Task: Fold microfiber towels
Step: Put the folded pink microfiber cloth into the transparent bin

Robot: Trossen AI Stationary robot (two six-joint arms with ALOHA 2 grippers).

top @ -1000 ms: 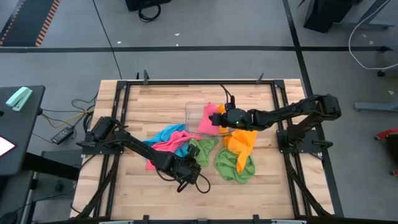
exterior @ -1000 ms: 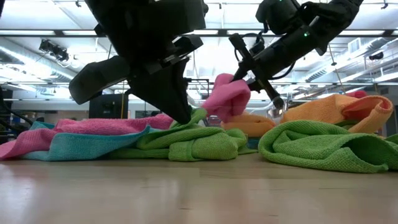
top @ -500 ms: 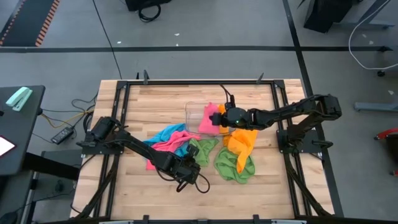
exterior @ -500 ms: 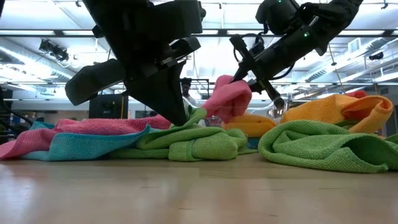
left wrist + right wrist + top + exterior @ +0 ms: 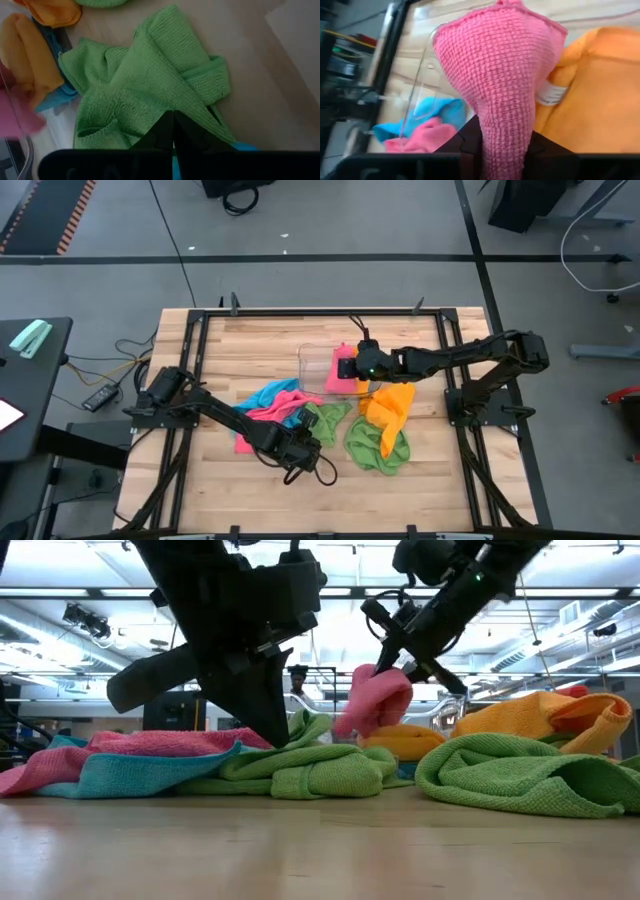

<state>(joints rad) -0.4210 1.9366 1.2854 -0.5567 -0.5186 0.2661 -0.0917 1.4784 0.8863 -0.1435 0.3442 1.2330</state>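
Several microfiber towels lie crumpled mid-table. A green towel (image 5: pixel 326 420) has its raised edge at my left gripper (image 5: pixel 286 736), which is shut on it. A second green towel (image 5: pixel 378 446) and an orange one (image 5: pixel 390 404) lie to its right. A pink and a blue towel (image 5: pixel 268 402) lie to its left. My right gripper (image 5: pixel 388 664), part open, holds another pink towel (image 5: pixel 376 700), held up by the clear tray (image 5: pixel 314 360). My left gripper pinches a raised fold of the green towel (image 5: pixel 169 106) between its two shut fingers. The fingers slant down at it from the table's near left. The rest of the towel lies crumpled on the table. My right gripper pinches a bunched part of the pink towel (image 5: pixel 506 131) between its two fingers, slanting down from the table's right. The towel hangs bunched below the fingers (image 5: pixel 372 705); whether its lower end rests on anything, I cannot tell.
The clear plastic tray (image 5: pixel 314 360) stands far of the pile, with the held pink towel at its right side. A dark frame (image 5: pixel 300 314) runs round the wooden table. Bare wood (image 5: pixel 250 490) shows along the near edge.
My right gripper has turned a little, keeping the pink towel at about the same height; the towel now hangs more bunched below the fingers.
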